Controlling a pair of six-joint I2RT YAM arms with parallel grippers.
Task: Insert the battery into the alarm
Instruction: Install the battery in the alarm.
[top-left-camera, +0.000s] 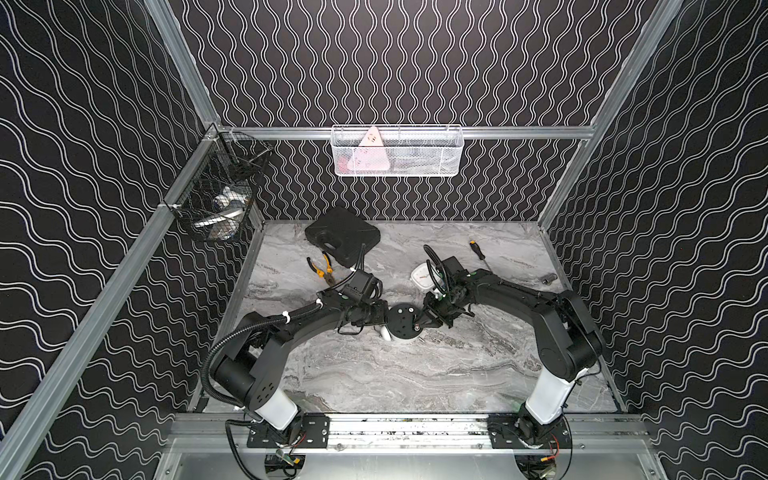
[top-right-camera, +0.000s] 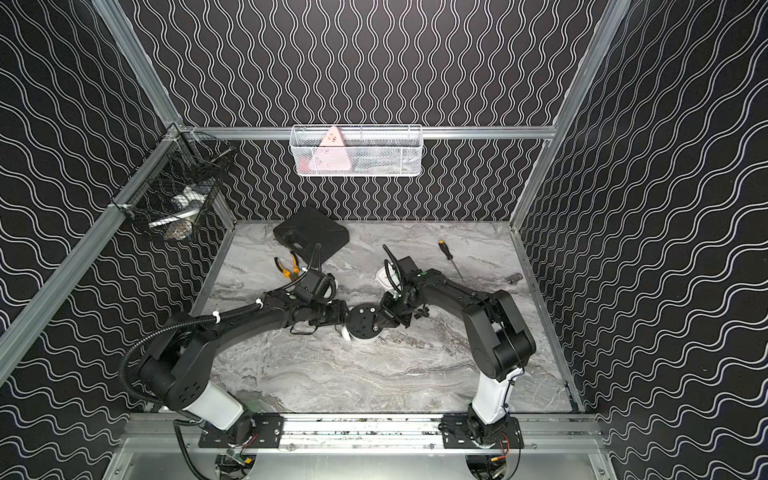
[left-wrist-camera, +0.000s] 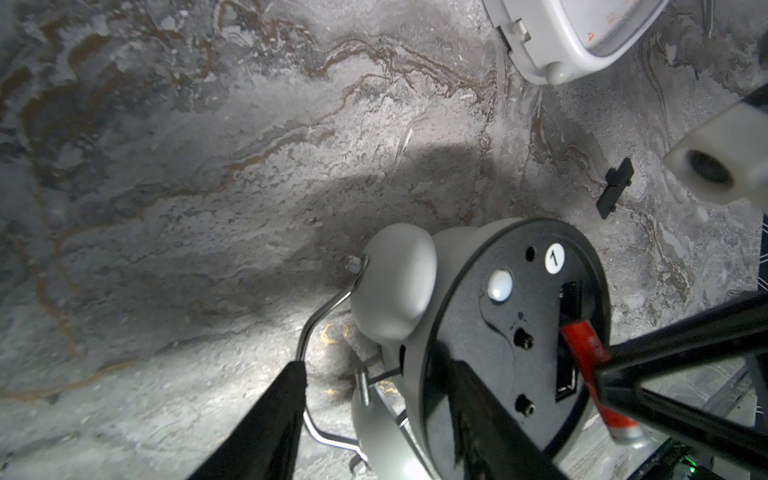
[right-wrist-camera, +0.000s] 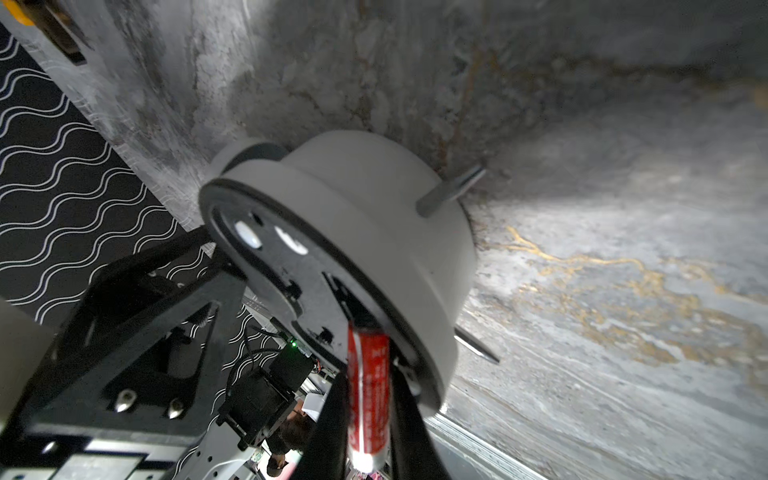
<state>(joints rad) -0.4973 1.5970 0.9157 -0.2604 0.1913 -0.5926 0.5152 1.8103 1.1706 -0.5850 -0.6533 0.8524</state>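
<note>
A grey twin-bell alarm (top-left-camera: 403, 322) (top-right-camera: 365, 318) lies face down mid-table, its black back (left-wrist-camera: 498, 316) turned up. My left gripper (top-left-camera: 381, 319) (left-wrist-camera: 378, 374) is part open around the alarm: one finger presses against the wire handle and the other lies across the black back, with a bell between them. My right gripper (top-left-camera: 420, 322) (right-wrist-camera: 368, 399) is shut on a red battery (right-wrist-camera: 369, 353) (left-wrist-camera: 586, 345). The battery's front end sits tilted in the open battery slot (left-wrist-camera: 569, 299) on the alarm (right-wrist-camera: 374, 216).
A small black cover piece (left-wrist-camera: 615, 187) lies on the marble beside the alarm. Behind my right wrist stands a white square clock (top-left-camera: 420, 276) (left-wrist-camera: 573, 37). Orange-handled pliers (top-left-camera: 322, 270), a black case (top-left-camera: 343, 235), a screwdriver (top-left-camera: 478, 249) and a small metal cylinder (top-left-camera: 548, 277) lie farther back.
</note>
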